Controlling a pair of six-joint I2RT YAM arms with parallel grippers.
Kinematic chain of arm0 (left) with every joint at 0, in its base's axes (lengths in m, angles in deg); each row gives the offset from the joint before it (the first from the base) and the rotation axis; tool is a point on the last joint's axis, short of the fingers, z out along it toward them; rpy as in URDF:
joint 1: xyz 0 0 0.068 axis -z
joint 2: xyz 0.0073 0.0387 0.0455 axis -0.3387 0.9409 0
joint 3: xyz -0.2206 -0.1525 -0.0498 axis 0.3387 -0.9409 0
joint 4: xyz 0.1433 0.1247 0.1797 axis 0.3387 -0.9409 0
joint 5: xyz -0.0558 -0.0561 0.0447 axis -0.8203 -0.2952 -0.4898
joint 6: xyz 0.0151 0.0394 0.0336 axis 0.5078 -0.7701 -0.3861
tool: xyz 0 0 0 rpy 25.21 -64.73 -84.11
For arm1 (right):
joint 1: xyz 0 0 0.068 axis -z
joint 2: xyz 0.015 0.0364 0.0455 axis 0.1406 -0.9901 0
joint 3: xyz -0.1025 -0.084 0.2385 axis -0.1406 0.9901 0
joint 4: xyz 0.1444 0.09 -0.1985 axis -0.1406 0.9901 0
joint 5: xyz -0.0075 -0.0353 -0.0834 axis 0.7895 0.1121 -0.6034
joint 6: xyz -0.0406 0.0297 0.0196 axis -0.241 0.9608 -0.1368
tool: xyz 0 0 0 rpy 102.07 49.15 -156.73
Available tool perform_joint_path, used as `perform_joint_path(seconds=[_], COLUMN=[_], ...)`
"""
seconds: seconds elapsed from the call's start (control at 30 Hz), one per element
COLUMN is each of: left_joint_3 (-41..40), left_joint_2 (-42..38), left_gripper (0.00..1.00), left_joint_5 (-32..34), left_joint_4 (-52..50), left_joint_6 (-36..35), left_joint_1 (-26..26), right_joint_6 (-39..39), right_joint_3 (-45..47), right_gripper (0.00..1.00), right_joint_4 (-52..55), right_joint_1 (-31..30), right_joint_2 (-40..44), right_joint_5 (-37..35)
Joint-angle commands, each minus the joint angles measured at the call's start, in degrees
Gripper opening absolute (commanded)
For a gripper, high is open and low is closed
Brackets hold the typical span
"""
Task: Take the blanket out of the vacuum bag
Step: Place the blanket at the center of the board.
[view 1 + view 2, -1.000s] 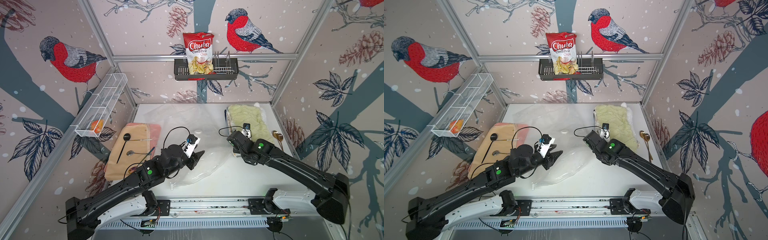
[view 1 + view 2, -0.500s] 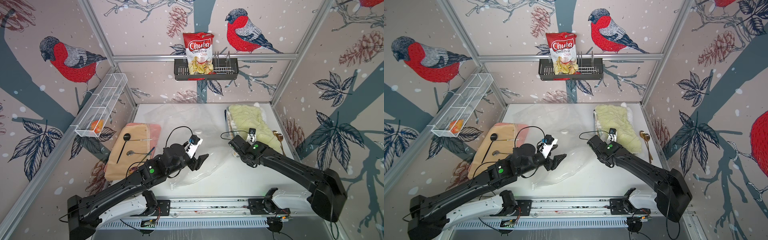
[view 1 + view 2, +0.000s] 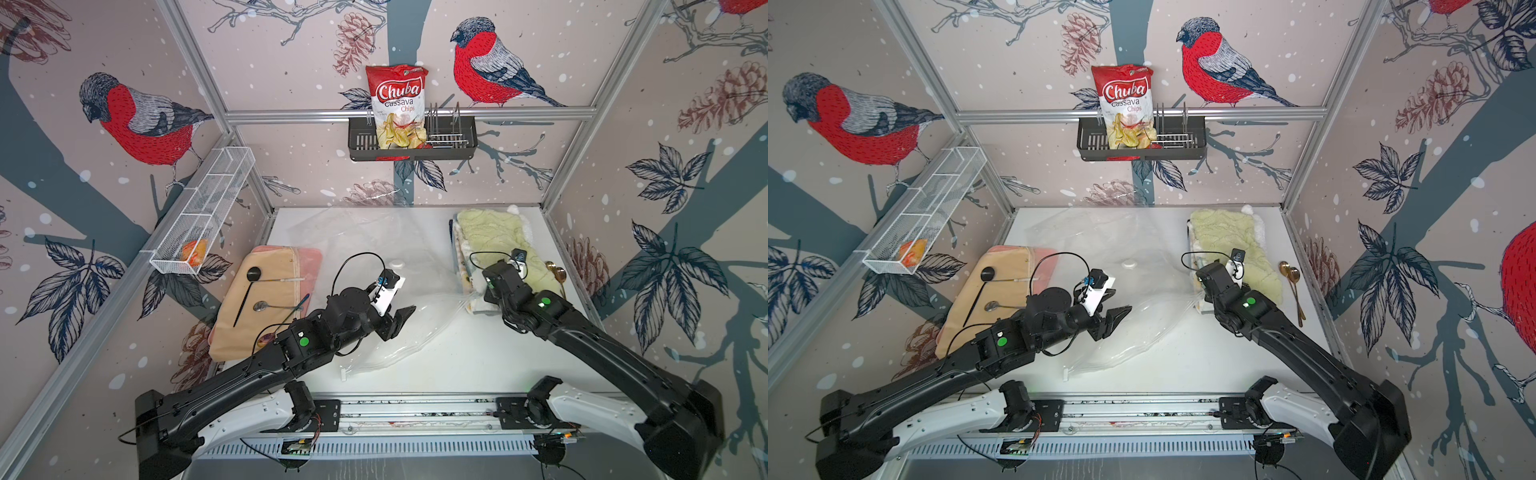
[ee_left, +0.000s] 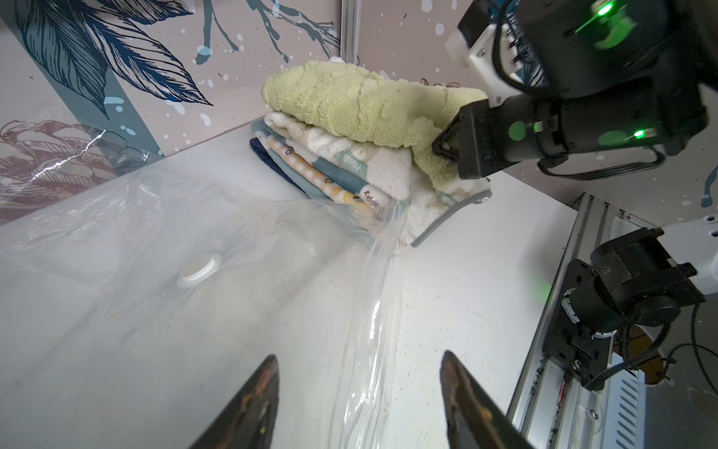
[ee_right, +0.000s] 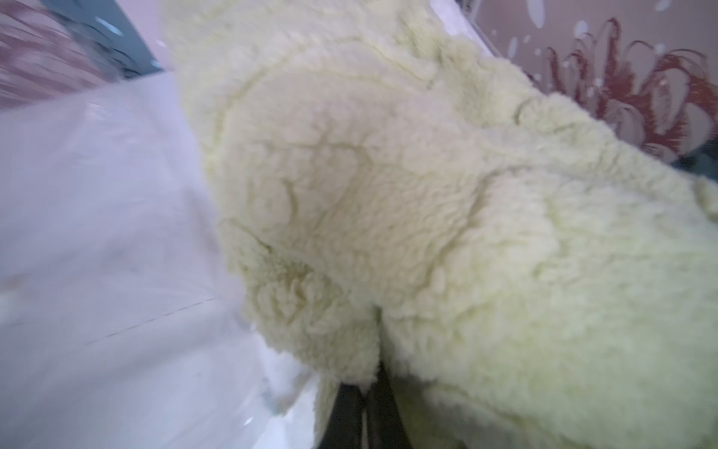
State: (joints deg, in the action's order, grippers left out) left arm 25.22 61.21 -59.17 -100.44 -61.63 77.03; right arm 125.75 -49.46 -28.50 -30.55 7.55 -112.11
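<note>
In both top views the left claw (image 3: pixel 395 318) hovers spread over the large clear crinkly vacuum bag (image 3: pixel 374 245), and the right claw (image 3: pixel 1204 286) bites the folded pale green fleecy blanket (image 3: pixel 1229 237) beside it. In the left wrist view the bag (image 4: pixel 155 272) lies flat under the spread fingers (image 4: pixel 252 400). In the right wrist view the claw (image 5: pixel 365 404) is pressed together on a blanket (image 5: pixel 427 194) fold.

The vacuum bag (image 3: pixel 365 257) is thin clear plastic, glossy and creased, with a smooth white plastic valve cap (image 4: pixel 199 269) on its face. The blanket (image 4: pixel 349 105) is pale green fleece, nubbly and matt on top (the folded layers under it look like softer printed cloth with a stitched grey-blue hem). The worktop (image 3: pixel 478 353) is matt white, lightly speckled. The frame rails (image 3: pixel 407 113) are brushed aluminium. A black wire basket (image 3: pixel 1142 145) holds a shiny foil chips bag (image 3: pixel 1123 104). The white mesh shelf (image 3: pixel 203 212) is painted wire. Both arms wear matt black plastic; the left hand (image 4: pixel 359 400) has worn, rust-brown pads (image 4: pixel 260 392).
</note>
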Motion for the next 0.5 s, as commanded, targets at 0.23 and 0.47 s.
perform_joint_path(seconds=[0.23, 0.47], left_joint_3=[0.6, 0.7], left_joint_2=[-0.1, -0.2], left_gripper=[0.61, 0.61], left_joint_5=[-0.1, 0.0], left_joint_4=[1.1, 0.9], left_joint_6=[-0.3, -0.2], left_joint_1=[0.0, 0.0], right_joint_6=[-1.6, -0.4], right_joint_3=[-1.6, 3.6], right_gripper=[0.0, 0.0], right_joint_4=[-9.0, -14.9], right_joint_1=[-0.4, 3.6], right_joint_2=[1.9, -2.4], right_joint_5=[23.8, 31.7])
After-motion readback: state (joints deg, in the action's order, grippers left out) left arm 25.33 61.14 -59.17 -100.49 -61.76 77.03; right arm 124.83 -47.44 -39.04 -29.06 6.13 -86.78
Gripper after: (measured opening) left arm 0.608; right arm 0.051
